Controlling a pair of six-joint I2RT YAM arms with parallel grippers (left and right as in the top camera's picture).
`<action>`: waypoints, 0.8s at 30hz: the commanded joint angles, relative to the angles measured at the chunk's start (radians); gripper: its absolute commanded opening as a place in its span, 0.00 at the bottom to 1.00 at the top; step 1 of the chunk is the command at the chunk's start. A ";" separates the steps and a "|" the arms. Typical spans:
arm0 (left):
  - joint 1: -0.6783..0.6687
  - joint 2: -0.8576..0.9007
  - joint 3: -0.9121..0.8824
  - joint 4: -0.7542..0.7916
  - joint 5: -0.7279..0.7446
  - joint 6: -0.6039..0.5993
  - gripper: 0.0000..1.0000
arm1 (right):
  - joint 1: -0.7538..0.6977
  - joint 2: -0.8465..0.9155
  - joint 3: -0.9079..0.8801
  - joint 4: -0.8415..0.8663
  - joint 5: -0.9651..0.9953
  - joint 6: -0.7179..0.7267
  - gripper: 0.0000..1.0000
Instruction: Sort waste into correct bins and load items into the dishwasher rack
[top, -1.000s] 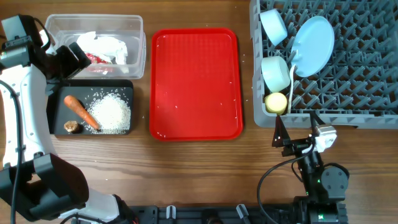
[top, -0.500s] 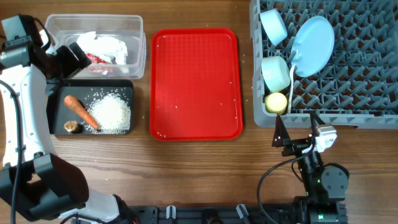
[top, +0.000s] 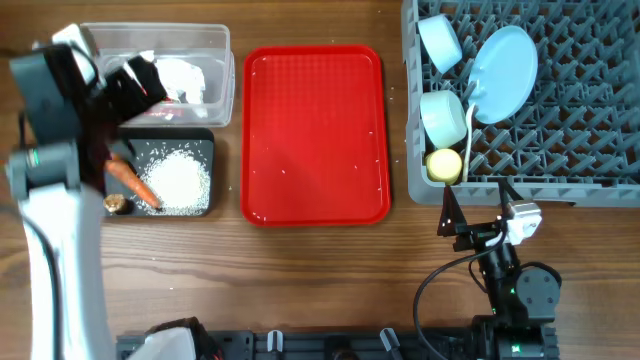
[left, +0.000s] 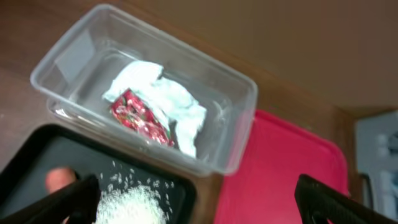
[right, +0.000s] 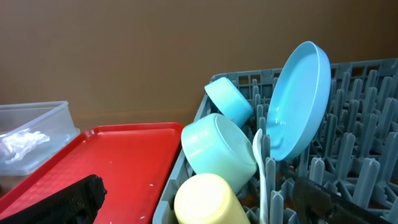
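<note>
The clear tub (top: 215, 45) holds white napkins (left: 177, 102) and the red wrapper (left: 139, 116). The black tray (top: 205, 140) holds rice (top: 180, 180), the carrot (top: 132, 180) and the brown lump (top: 115, 203). My left gripper (top: 140, 88) is open and empty above the near edge of the tub (left: 68, 53), over the black tray (left: 37, 155). The grey rack (top: 560, 120) holds two blue bowls (top: 440, 40) (top: 443, 115), the blue plate (top: 503, 72), the yellow cup (top: 444, 165) and the white spoon (top: 470, 125). My right gripper (top: 478, 205) is open and empty in front of the rack (right: 373, 124), near the cup (right: 208, 199).
The flat red serving tray (top: 315, 135) lies between the bins and the rack, with a few stray rice grains on it. It also shows in the right wrist view (right: 118, 162). The right arm's base sits at the table's front edge.
My left arm has swung right and risen toward the camera, blurred by motion, now over the tub's front edge. The right arm and all objects have stayed put.
</note>
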 joint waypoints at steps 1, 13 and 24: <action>-0.020 -0.237 -0.340 0.182 0.006 -0.014 1.00 | 0.004 -0.005 -0.001 0.003 0.014 0.019 1.00; -0.111 -0.960 -1.069 0.522 0.000 -0.029 1.00 | 0.004 -0.005 -0.001 0.003 0.014 0.019 1.00; -0.159 -1.277 -1.270 0.602 -0.017 -0.029 1.00 | 0.004 -0.005 -0.001 0.003 0.014 0.019 1.00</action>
